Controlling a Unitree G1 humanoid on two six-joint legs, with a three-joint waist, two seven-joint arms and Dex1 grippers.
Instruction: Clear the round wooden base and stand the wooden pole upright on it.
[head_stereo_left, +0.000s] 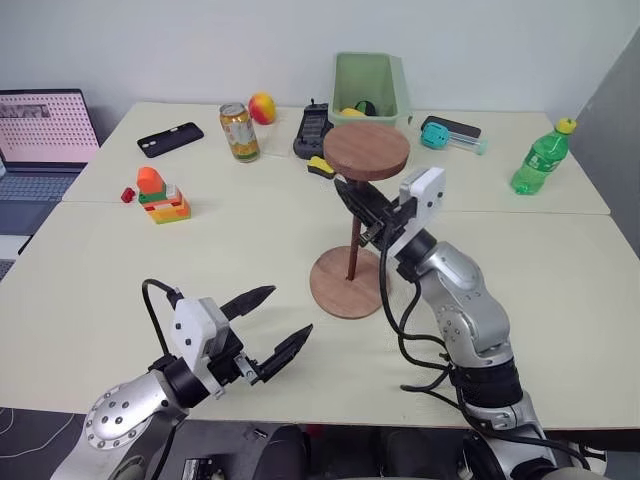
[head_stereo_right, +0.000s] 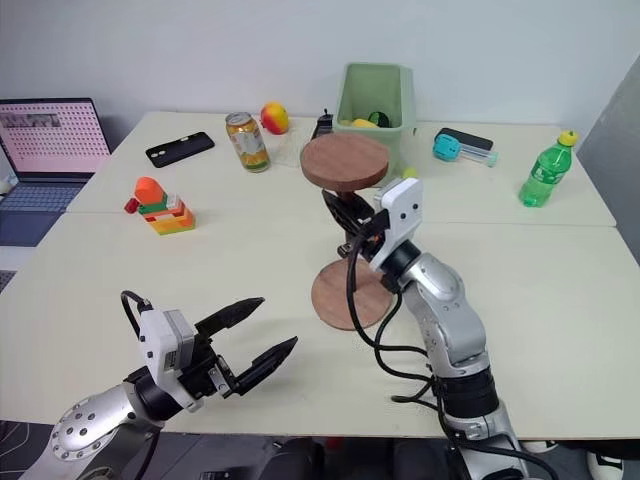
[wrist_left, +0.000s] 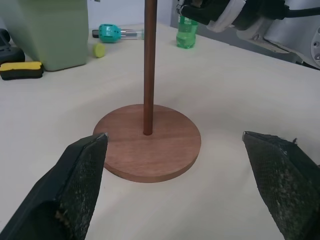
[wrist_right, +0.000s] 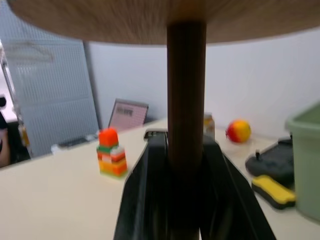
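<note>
The round wooden base (head_stereo_left: 330, 292) lies flat near the table's middle. The wooden pole (head_stereo_left: 352, 252) stands upright with its lower end at the base's centre, and its smaller disc (head_stereo_left: 366, 150) is on top. My right gripper (head_stereo_left: 352, 203) is shut on the pole just under that disc; the right wrist view shows the rod (wrist_right: 186, 100) between its black fingers (wrist_right: 145, 200). My left gripper (head_stereo_left: 288, 312) hovers open and empty near the table's front edge, left of the base, pointing toward it. From the left wrist view, base (wrist_left: 150, 150) and rod (wrist_left: 149, 65) sit straight ahead.
Behind the pole are a green bin (head_stereo_left: 370, 85), a black and yellow tool (head_stereo_left: 316, 130), a drink can (head_stereo_left: 239, 132) and a fruit (head_stereo_left: 262, 107). A block toy (head_stereo_left: 163, 198), phone (head_stereo_left: 170, 139) and laptop (head_stereo_left: 45, 140) are left; a green bottle (head_stereo_left: 540, 158) is right.
</note>
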